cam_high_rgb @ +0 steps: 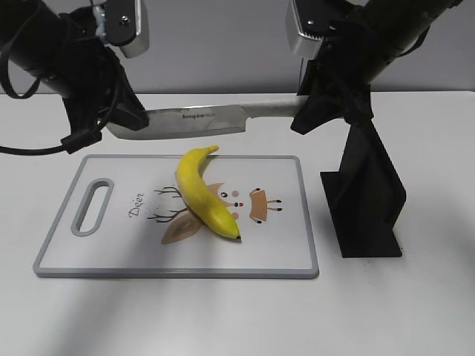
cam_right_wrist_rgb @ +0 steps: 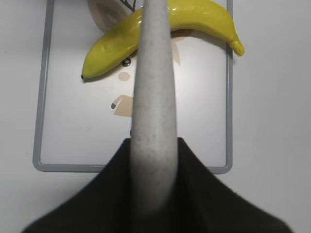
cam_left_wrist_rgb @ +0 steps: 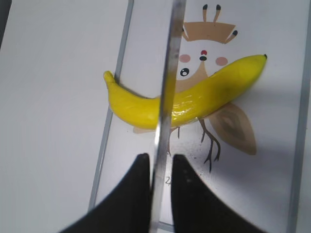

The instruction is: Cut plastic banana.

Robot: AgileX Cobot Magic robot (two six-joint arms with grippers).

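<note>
The yellow plastic banana [cam_high_rgb: 202, 191] lies whole on the white cutting board [cam_high_rgb: 111, 252], stem toward the board's far edge, dark tip toward the front. A knife [cam_high_rgb: 194, 119] hangs level above the board's far edge. My right gripper [cam_high_rgb: 306, 111] is shut on the knife's pale handle [cam_right_wrist_rgb: 154, 92]. My left gripper [cam_high_rgb: 122, 122] is shut on the blade near its tip [cam_left_wrist_rgb: 165, 107]. In the left wrist view the blade crosses over the banana [cam_left_wrist_rgb: 209, 92]. The right wrist view shows the banana [cam_right_wrist_rgb: 116, 43] below the handle.
A black knife stand [cam_high_rgb: 367, 196] sits on the white table right of the board. The board has a grey rim, a handle slot [cam_high_rgb: 92, 205] at its left end and a deer drawing in the middle.
</note>
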